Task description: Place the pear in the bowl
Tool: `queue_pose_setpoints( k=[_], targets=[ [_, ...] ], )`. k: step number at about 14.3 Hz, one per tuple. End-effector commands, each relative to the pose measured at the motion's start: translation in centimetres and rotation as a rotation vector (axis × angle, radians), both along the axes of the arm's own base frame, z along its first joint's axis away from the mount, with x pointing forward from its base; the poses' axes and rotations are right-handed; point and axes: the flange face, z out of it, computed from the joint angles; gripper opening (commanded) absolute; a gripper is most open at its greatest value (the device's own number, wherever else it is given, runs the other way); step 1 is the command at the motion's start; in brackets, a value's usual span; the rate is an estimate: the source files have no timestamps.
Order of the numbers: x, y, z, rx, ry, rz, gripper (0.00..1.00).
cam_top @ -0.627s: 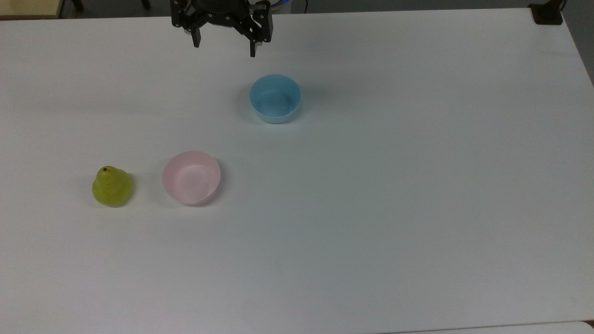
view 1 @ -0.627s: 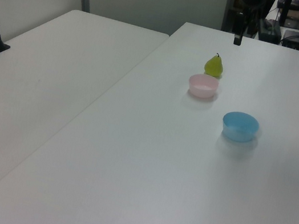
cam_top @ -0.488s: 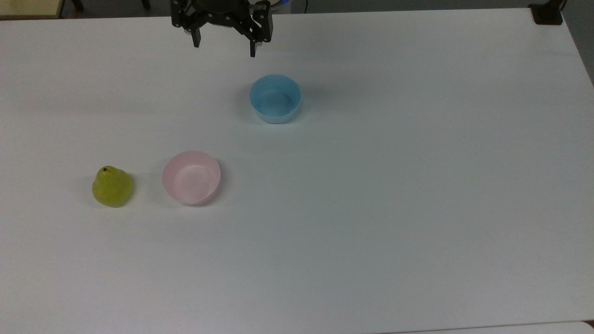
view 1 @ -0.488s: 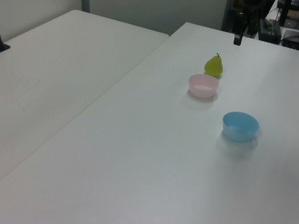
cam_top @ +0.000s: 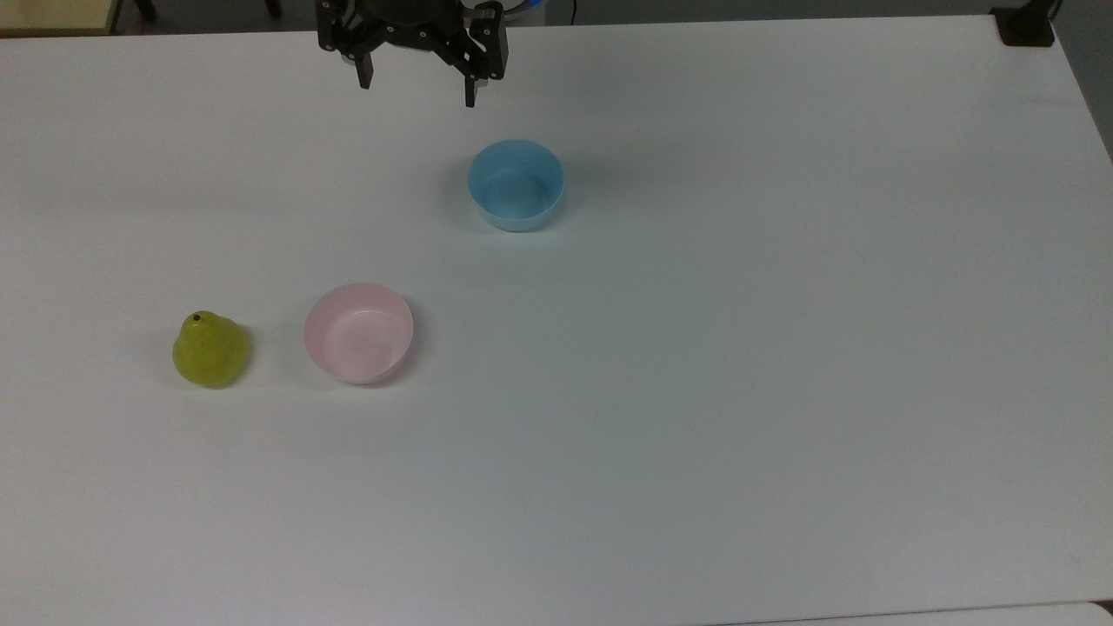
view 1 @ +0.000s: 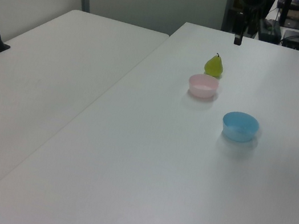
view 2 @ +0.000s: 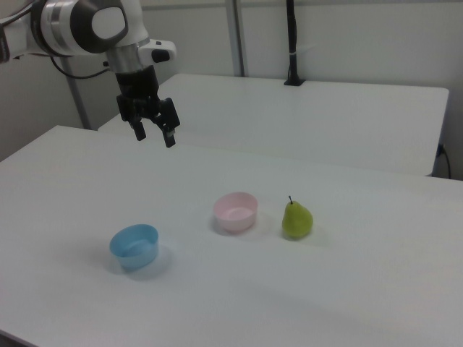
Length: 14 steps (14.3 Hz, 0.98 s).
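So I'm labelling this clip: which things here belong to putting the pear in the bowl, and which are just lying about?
In the job:
pear
pink bowl
gripper, open, high over the table's far edge

Just lying about:
blue bowl

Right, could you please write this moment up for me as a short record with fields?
pear: upright on the table, untouched
pink bowl: empty, beside the pear on the top view's right, not touching it
blue bowl: empty, apart from both
tool: open, holding nothing, raised above the table near the blue bowl
task state: pear not yet picked up
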Motion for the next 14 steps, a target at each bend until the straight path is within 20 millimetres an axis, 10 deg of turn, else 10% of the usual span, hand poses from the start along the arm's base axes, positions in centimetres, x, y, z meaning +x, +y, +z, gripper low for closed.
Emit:
queue_pose_setpoints(
  k=[1,6,14],
  targets=[
    [-0.7,-0.6,0.2,0.017,-0.001,0.03,1.0],
    [1.0,-3.1,-0.7,0.015,-0.058,0.098,1.0],
    [5.6,-13.4,-6.4,-0.009,-0.179,0.03,1.0]
  ],
)
